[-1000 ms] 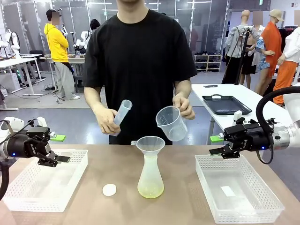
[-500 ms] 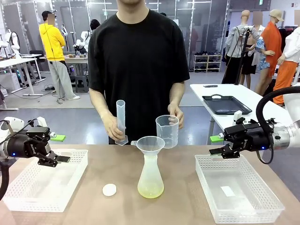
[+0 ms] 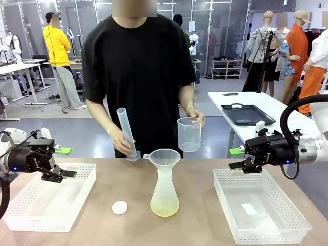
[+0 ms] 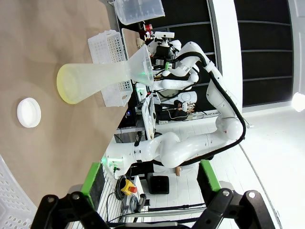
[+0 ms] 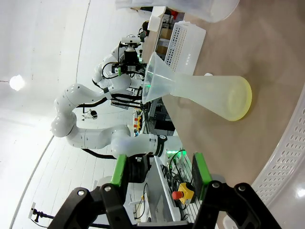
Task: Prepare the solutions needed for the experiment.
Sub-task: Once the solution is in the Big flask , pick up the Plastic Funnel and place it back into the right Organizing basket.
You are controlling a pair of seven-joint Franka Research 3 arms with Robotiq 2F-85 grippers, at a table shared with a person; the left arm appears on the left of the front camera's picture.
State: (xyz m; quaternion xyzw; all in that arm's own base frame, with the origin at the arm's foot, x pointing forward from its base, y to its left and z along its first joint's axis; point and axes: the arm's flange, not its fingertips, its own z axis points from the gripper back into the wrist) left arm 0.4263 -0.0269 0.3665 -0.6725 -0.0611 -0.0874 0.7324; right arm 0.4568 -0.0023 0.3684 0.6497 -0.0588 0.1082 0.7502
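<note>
A frosted conical flask [image 3: 164, 192] stands mid-table with a funnel [image 3: 164, 157] in its neck and a little pale yellow solution [image 3: 164, 208] at its bottom. It lies sideways in the left wrist view as the flask [image 4: 95, 78] and in the right wrist view as the flask [image 5: 214, 93]. Behind it the person holds a graduated cylinder [image 3: 126, 131] nearly upright in one hand and a clear beaker [image 3: 189, 134] upright in the other. My left gripper [image 3: 64, 174] hovers open over the left basket [image 3: 31, 220]. Above the right basket [image 3: 287, 230], my right gripper [image 3: 237, 165] is open and empty.
A small white round cap [image 3: 119, 207] lies on the table left of the flask, also the cap [image 4: 28, 112] in the left wrist view. A white slip lies inside the right basket. A second table with a black tray [image 3: 248, 114] stands behind on the right.
The person has brought the cylinder and the beaker from tilted to upright and drawn the beaker to the right, away from the funnel. Both arms have stayed still.
</note>
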